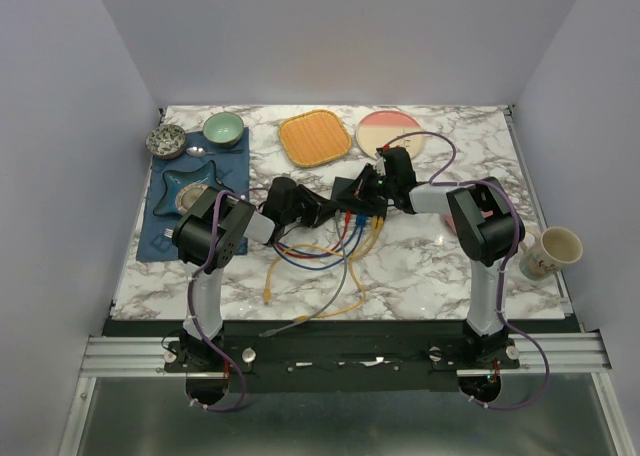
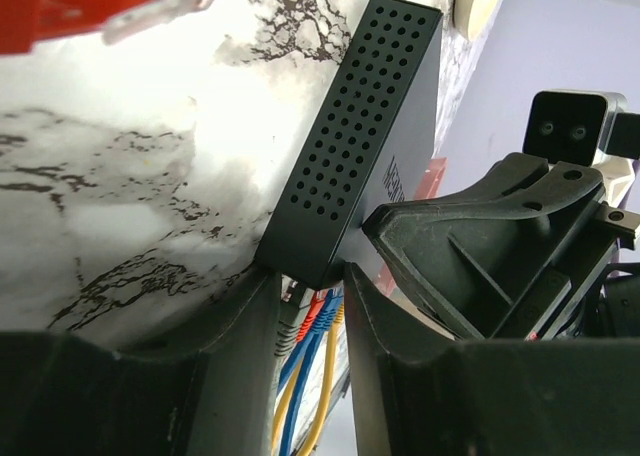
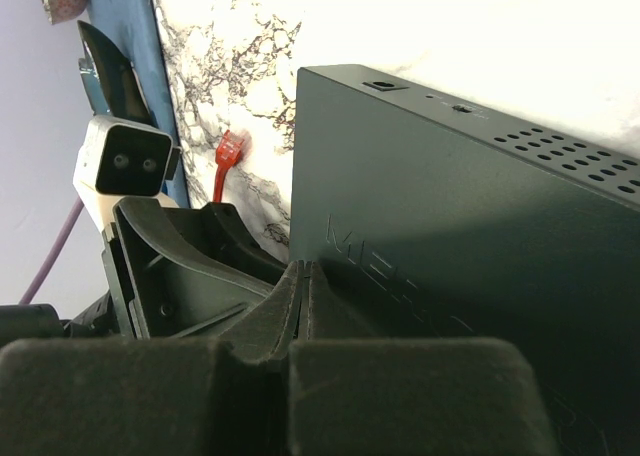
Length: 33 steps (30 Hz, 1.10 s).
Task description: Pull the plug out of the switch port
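While the left gripper (image 2: 310,281) holds its fingers spread, the plugs (image 2: 305,321) sit between them, apparently unpinched, at the near edge of the switch (image 2: 360,136) just beyond the tips; farther on, the right gripper (image 3: 303,276), fingers pressed together, touches its flat face.

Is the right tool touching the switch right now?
Touching. In the left wrist view the tip of the shut right tool butts against the flat face of the switch with no gap. The right wrist view agrees.
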Each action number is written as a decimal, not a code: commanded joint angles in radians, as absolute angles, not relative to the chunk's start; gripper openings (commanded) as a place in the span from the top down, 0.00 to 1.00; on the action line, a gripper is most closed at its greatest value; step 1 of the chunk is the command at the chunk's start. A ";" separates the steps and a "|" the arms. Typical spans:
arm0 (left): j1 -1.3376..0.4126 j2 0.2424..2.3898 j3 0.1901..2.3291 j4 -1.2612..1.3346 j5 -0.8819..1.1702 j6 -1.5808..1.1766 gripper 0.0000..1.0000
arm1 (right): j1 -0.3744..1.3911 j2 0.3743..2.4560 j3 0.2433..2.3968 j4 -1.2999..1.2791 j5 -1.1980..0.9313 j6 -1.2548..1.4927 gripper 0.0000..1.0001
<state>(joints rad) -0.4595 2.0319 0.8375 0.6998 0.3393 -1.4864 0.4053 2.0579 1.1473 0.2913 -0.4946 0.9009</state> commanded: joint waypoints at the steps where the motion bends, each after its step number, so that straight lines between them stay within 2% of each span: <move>1: -0.476 2.085 0.833 0.518 0.279 -1.419 0.60 | 0.402 2.085 1.120 0.238 -0.462 0.888 0.99; 8: -0.474 2.082 0.788 0.557 0.299 -1.408 0.62 | 0.402 2.083 1.120 0.238 -0.462 0.885 0.99; 13: -0.474 2.091 0.781 0.561 0.330 -1.371 0.55 | 0.402 2.080 1.117 0.238 -0.460 0.882 0.99; 17: -0.474 2.082 0.779 0.537 0.327 -1.347 0.55 | 0.402 2.077 1.115 0.236 -0.456 0.882 0.99; 24: -0.472 2.048 0.784 0.471 0.301 -1.287 0.61 | 0.402 2.077 1.117 0.236 -0.453 0.877 0.99; 33: -0.472 2.036 0.759 0.454 0.304 -1.246 0.57 | 0.400 2.085 1.126 0.232 -0.451 0.877 0.99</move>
<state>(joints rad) -0.4660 1.9984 0.8150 0.6746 0.3222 -1.3281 0.4053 2.0575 1.1469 0.2913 -0.4931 0.9005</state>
